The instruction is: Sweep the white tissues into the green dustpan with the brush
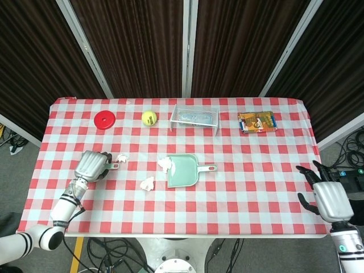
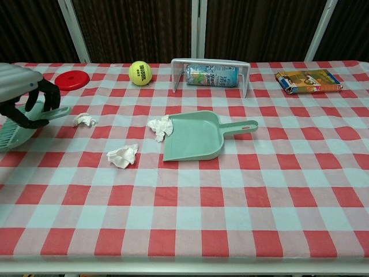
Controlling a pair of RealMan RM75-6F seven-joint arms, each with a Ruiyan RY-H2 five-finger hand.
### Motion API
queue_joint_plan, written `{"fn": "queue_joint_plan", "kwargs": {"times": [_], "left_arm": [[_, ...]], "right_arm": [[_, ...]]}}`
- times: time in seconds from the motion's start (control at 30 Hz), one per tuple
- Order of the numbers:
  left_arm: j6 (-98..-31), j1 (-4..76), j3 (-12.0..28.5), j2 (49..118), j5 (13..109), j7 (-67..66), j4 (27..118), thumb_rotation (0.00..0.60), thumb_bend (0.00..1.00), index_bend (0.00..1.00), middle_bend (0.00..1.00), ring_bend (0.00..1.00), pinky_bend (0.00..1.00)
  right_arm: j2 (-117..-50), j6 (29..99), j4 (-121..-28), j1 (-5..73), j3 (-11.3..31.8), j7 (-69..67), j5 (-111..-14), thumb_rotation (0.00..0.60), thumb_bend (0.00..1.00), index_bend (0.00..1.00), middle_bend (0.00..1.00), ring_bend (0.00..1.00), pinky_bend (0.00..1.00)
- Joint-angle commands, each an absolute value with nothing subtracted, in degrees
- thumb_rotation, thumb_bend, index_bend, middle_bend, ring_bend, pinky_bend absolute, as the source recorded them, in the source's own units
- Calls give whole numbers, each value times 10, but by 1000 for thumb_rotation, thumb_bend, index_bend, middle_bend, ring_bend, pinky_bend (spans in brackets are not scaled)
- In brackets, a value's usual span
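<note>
My left hand point(image 1: 91, 165) point(image 2: 23, 92) grips the handle of the green brush point(image 2: 12, 131) at the table's left side, with the brush raised off the cloth and its bristle end low at the left edge of the chest view. The green dustpan point(image 1: 183, 170) point(image 2: 196, 137) lies mid-table, handle pointing right. One white tissue point(image 1: 165, 165) point(image 2: 160, 127) touches the pan's left edge. A second tissue point(image 1: 147, 183) point(image 2: 123, 155) lies in front of it. A third, smaller tissue point(image 1: 121, 157) point(image 2: 85, 120) sits just right of the brush handle. My right hand point(image 1: 329, 196) hovers by the table's right edge, fingers spread, empty.
Along the far side stand a red disc point(image 1: 105, 119), a yellow tennis ball point(image 1: 149, 118), a white wire rack point(image 1: 195, 108) over a lying can point(image 2: 211, 75), and a colourful snack packet point(image 1: 257, 121). The red-checked cloth point(image 2: 230, 196) covers the table.
</note>
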State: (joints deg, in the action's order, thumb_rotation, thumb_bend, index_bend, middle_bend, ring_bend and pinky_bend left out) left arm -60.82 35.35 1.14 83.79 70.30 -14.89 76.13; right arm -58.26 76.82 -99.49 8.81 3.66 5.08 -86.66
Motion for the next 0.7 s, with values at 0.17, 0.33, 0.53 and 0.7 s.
{"fn": "queue_joint_plan", "kwargs": {"times": [0.17, 0.33, 0.53, 0.7], "left_arm": [[-645, 328, 3, 787, 795, -42, 769, 600, 435, 501, 516, 585, 844], [-650, 320, 1, 783, 806, -42, 771, 600, 436, 501, 516, 584, 844], [-642, 315, -2, 782, 811, -49, 773, 600, 437, 501, 517, 584, 844], [-641, 312, 0, 786, 814, -54, 775, 600, 436, 501, 516, 583, 844]], "right_arm": [[-680, 632, -1022, 205, 87, 208, -767, 600, 168, 236, 327, 84, 170], [-766, 577, -976, 270, 110, 264, -700, 600, 162, 319, 375, 121, 213], [-848, 543, -921, 333, 121, 332, -636, 600, 201, 336, 378, 122, 214], [-904, 539, -873, 370, 120, 385, -594, 600, 230, 348, 380, 122, 214]]}}
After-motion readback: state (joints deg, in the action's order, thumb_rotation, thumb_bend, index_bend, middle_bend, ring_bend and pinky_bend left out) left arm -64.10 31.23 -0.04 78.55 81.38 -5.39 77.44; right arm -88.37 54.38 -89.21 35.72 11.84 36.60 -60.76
